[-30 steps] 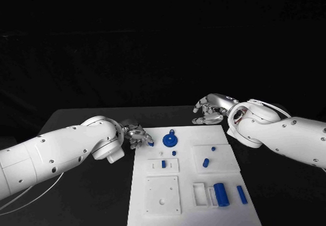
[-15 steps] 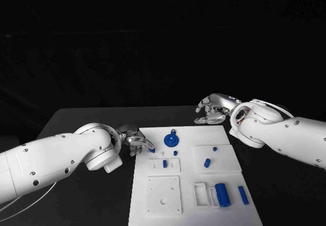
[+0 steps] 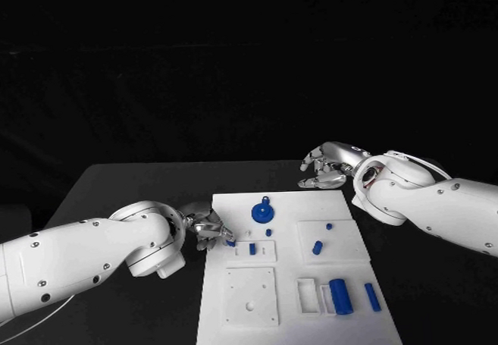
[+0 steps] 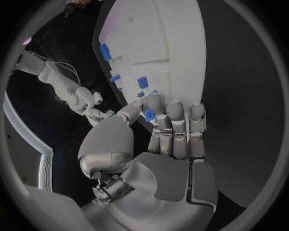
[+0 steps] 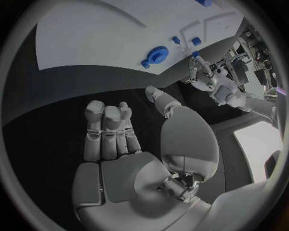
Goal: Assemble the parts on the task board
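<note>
The white task board (image 3: 293, 334) lies in the middle of the black table. My left hand (image 3: 211, 228) is at the board's left edge and pinches a small blue part (image 3: 229, 242) between thumb and finger; the left wrist view shows this part (image 4: 148, 114) at the fingertips, over the board's edge (image 4: 163, 43). A blue round wheel (image 3: 262, 213) lies near the board's far end. My right hand (image 3: 328, 168) hovers beyond the board's far right corner with its fingers (image 5: 108, 130) curled in and nothing in them.
On the board, a blue peg (image 3: 252, 249) stands in a small oblong plate, with a tiny peg (image 3: 268, 232) beside it. A short piece (image 3: 315, 247) lies on the right plate. A large cylinder (image 3: 339, 296) and a slim bar (image 3: 369, 297) lie near right.
My left hand has drawn back along the board's left edge toward the robot, carrying the small blue part. The right hand has barely moved.
</note>
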